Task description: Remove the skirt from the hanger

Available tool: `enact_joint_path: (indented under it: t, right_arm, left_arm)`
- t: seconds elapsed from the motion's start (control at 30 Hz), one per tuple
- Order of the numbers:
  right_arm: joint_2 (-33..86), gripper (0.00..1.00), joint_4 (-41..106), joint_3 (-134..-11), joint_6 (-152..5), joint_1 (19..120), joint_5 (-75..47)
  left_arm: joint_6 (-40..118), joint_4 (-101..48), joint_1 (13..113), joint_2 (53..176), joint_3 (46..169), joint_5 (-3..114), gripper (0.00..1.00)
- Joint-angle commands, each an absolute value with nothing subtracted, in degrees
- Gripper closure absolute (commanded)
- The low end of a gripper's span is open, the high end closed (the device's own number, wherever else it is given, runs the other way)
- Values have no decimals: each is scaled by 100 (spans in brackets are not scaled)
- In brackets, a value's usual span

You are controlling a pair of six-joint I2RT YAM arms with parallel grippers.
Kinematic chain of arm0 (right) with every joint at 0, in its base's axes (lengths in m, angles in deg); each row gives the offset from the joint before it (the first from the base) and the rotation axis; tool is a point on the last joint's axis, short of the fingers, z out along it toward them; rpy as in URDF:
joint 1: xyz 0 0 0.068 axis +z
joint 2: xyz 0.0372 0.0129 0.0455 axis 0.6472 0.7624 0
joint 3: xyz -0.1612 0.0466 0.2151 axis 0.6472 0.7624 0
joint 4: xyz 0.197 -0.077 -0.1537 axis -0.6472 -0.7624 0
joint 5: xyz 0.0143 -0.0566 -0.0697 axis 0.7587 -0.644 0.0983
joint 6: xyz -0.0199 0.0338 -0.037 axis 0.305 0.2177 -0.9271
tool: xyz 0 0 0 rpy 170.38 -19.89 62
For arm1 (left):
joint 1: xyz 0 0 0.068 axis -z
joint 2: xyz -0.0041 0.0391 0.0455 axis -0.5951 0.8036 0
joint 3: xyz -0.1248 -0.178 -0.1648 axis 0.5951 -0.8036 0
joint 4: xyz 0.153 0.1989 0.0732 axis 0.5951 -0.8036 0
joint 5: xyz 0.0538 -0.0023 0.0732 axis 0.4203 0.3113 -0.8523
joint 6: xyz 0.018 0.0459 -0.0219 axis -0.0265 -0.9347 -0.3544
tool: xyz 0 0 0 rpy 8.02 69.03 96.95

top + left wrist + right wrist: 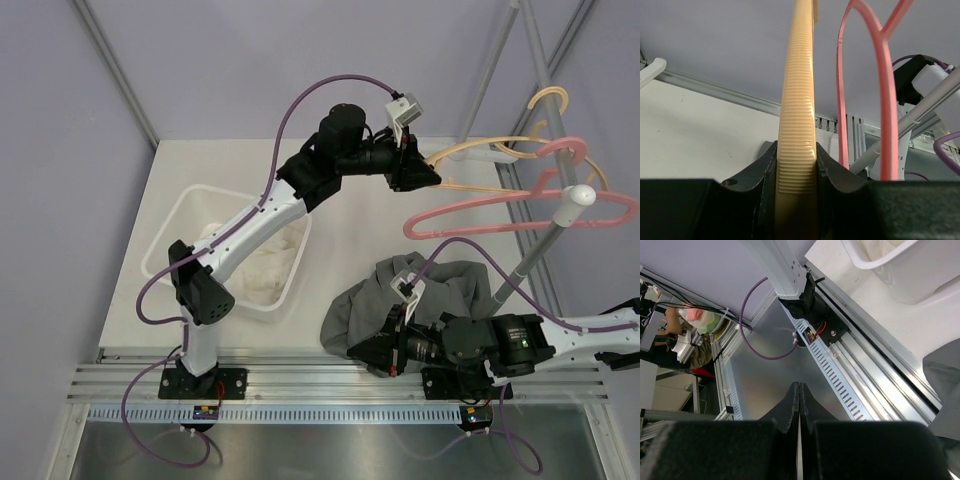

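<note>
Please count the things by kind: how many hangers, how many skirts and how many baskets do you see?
Hangers: 2 (yellow hanger, pink hanger)
Skirts: 1 (grey skirt)
Baskets: 1 (white basket)
Total: 4

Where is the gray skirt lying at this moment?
In the top view the gray skirt lies heaped on the table at its near right side, beside the right pincer, near the pink hanger and right of the white basket.
</note>
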State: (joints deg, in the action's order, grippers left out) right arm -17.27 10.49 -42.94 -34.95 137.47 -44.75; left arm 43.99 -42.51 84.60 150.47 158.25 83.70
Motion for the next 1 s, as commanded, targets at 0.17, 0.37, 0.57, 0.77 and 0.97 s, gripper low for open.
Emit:
enact_joint_path:
  t: [0.17,0.37,0.57,0.77,0.97]
  right_arm:
    - [-1792,100,1091,-4261,-3384,13806,-4803]
    - [-1897,100,1039,-4270,-3341,13797,-4934]
    - [-2046,100,898,-4243,-3226,13798,-5066]
    - [-2275,100,924,-4120,-3191,13797,-5119]
    - [-2416,100,1021,-3997,-3173,13798,-5110]
  left_arm:
    - [4202,-3353,8346,14077,14690,8013,100]
    - [4150,-3397,8302,13779,14215,7838,30]
    - [4184,-3116,8065,12857,13196,7046,1]
    - [4791,-2869,7397,11645,12011,6326,1]
    - [5055,-4114,7334,11282,11771,6026,1]
